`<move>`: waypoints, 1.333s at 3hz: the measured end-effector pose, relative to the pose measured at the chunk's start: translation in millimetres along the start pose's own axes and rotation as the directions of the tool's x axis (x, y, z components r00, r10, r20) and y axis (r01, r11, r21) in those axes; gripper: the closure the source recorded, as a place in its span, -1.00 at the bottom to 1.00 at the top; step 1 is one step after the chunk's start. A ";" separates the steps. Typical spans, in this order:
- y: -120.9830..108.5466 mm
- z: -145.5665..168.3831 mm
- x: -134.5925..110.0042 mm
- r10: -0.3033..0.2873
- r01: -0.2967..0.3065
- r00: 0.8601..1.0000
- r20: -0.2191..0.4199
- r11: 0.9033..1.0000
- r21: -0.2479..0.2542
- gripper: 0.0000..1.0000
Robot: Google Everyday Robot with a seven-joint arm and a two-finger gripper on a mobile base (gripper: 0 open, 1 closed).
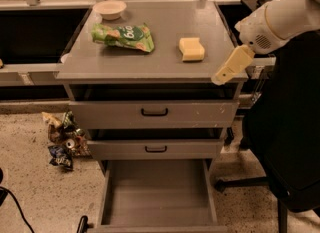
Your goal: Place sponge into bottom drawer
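Note:
The pale yellow sponge (192,49) lies on the grey cabinet top (150,64), right of centre. The bottom drawer (156,217) is pulled out toward me and nothing shows inside it. My gripper (231,67) hangs at the end of the white arm (280,19), over the top's right front corner. It is to the right of the sponge, slightly nearer to me, and apart from it. It holds nothing that I can see.
A green snack bag (123,37) and a small white bowl (110,9) sit on the left part of the top. Two upper drawers with black handles (154,112) are partly open. Crumpled wrappers (62,139) lie on the floor at left. A black chair (285,142) stands at right.

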State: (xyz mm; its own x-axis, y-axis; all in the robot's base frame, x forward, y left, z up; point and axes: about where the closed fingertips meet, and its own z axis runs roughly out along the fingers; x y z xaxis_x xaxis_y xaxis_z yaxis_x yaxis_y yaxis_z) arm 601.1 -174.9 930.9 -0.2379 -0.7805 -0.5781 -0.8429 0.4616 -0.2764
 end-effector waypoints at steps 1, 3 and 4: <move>-29.5 32.4 -6.7 0.025 -0.026 0.998 0.063 1.000 0.013 -1.00; -64.6 98.4 -19.9 0.067 -0.068 0.998 0.014 0.996 0.058 -1.00; -74.2 116.5 -21.8 0.096 -0.094 0.995 -0.017 0.992 0.084 -1.00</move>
State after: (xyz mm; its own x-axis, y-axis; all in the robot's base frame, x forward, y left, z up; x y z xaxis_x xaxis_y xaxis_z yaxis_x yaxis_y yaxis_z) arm 725.0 -143.0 874.5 -0.3258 -0.7398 -0.5886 -0.7731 0.5668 -0.2845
